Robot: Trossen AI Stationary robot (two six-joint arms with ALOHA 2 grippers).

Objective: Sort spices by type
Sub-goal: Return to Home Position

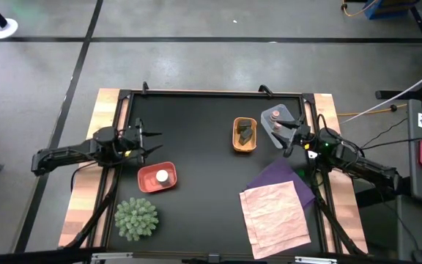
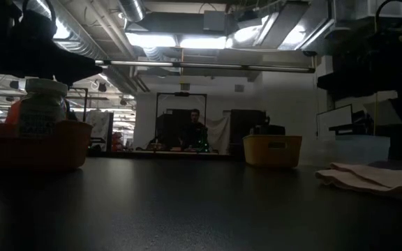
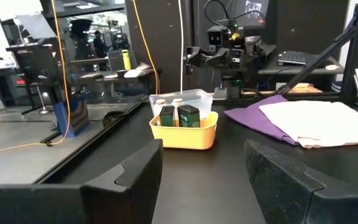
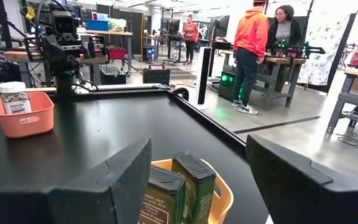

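Observation:
Two green packets (image 1: 245, 133) stand in the orange tray (image 1: 236, 141); the right wrist view shows the packets (image 4: 178, 186) just below my open right gripper (image 4: 197, 148). Two pinkish-topped jars (image 1: 275, 114) sit in the clear tray (image 1: 265, 125) beside it. The white-capped jar (image 1: 163, 176) stands in the salmon-red tray (image 1: 146, 182). My right gripper (image 1: 287, 141) hovers by the clear tray's right side, touching nothing. My left gripper (image 1: 150, 143) is open above the table's left part, facing the orange tray (image 3: 184, 132) from a distance.
A green spiky plant ball (image 1: 136, 218) sits near the table's near-left corner. A purple cloth (image 1: 284, 178) and a pink crumpled cloth (image 1: 275, 211) lie at the near right. People (image 4: 263, 43) stand in the room beyond the table. Bare black tabletop (image 1: 196, 139) lies between the arms.

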